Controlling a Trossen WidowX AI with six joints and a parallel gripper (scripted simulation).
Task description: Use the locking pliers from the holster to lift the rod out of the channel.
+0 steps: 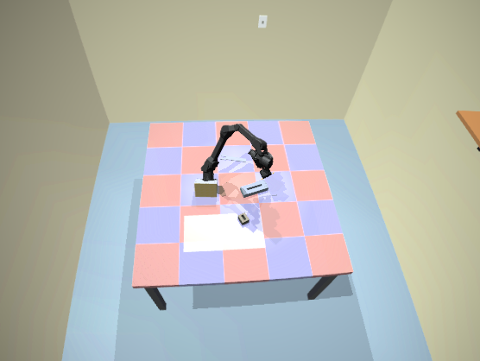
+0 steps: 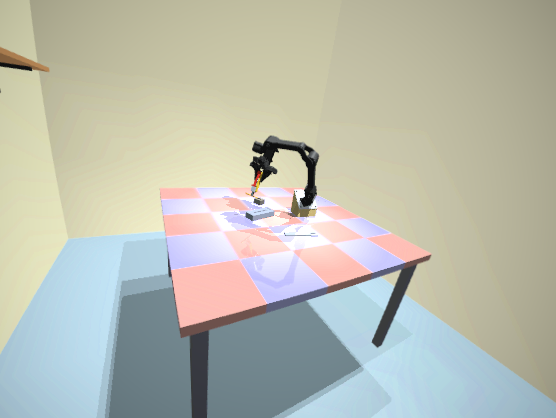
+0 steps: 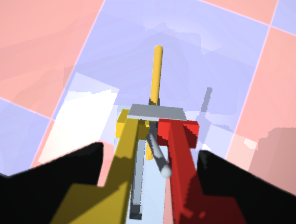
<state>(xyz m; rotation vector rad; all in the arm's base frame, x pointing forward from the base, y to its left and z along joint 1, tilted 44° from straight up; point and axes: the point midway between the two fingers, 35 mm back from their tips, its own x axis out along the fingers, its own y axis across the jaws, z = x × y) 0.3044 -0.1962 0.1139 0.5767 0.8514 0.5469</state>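
The gripper (image 1: 266,176) (image 2: 259,174) (image 3: 150,154) grips the locking pliers (image 2: 256,181) (image 3: 181,160) by their handles (one yellow, one red), with the yellow rod (image 2: 251,194) (image 3: 157,72) at their jaws, above the table (image 1: 160,263) (image 2: 215,300) (image 3: 30,65). Near it sits the grey channel block (image 1: 248,193) (image 2: 260,215) (image 3: 153,192); the small dark holster (image 1: 246,221) (image 2: 259,202) stands apart on the top view's near side.

top view | mounting block (image 1: 205,189) (image 2: 297,204) left of channel block (image 1: 255,192) (image 2: 258,215) (image 3: 154,192) | holster (image 1: 244,221) (image 2: 259,202) before it

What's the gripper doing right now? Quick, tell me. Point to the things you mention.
Gripper (image 1: 266,174) (image 2: 259,174) (image 3: 150,154): closed on the locking pliers with yellow and red handles (image 2: 257,178) (image 3: 183,172).
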